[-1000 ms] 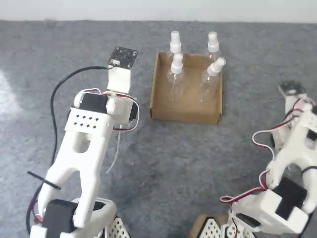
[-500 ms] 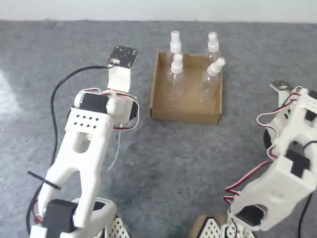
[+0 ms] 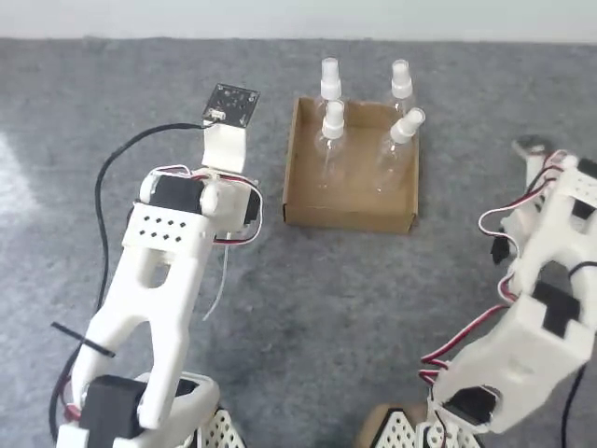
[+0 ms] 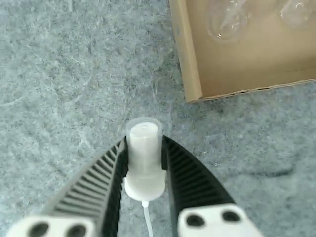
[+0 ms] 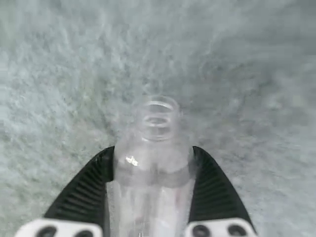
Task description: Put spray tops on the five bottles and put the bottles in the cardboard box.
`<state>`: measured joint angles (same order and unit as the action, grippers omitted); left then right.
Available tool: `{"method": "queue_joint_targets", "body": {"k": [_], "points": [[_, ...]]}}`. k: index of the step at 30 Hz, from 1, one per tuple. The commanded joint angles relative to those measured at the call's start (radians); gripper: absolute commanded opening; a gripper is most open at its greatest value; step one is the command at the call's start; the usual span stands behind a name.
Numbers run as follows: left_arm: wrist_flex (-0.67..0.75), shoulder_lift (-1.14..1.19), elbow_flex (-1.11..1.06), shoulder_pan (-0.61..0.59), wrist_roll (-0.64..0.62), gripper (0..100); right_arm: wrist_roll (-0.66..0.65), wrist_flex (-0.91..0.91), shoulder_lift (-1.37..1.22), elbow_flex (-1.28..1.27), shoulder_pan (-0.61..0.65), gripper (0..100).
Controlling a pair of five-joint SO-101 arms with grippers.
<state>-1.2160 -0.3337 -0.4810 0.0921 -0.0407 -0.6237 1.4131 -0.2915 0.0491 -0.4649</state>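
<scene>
Pinching a spray top (image 4: 144, 160) in my left gripper (image 4: 143, 144), I am holding it near the box (image 4: 190, 74). My right gripper (image 5: 154, 150) is clamping an open bottle (image 5: 157, 131), apart from the box.

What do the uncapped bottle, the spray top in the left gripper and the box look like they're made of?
Uncapped bottle: probably clear glossy plastic; the carpet shows through it and a highlight glints on its shoulder. Spray top: likely smooth white plastic, slightly translucent at the cap. Box: plain brown cardboard, matte, with thin walls.
</scene>
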Motion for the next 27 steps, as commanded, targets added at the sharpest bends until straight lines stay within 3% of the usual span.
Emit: {"method": "queue_joint_targets", "body": {"k": [1,4,8,11,16,27], "points": [[-0.008,-0.095,0.058,-0.037,-0.011,1,0.074,0.013,0.232,0.064,0.044,0.6],[-0.051,-0.175,0.131,-0.092,-0.011,1,0.129,0.012,0.409,-0.003,0.142,0.6],[-0.1,-0.293,0.249,-0.135,-0.014,1,0.226,-0.038,0.662,-0.176,0.398,0.6],[-0.121,-0.361,0.326,-0.147,-0.018,1,0.302,-0.133,0.831,-0.348,0.627,0.6],[-0.117,-0.428,0.43,-0.173,-0.133,1,0.387,-0.39,1.044,-0.661,0.957,0.6],[-0.044,-0.446,0.536,-0.166,-0.42,1,0.393,-0.777,1.15,-0.928,1.26,0.6]]}}
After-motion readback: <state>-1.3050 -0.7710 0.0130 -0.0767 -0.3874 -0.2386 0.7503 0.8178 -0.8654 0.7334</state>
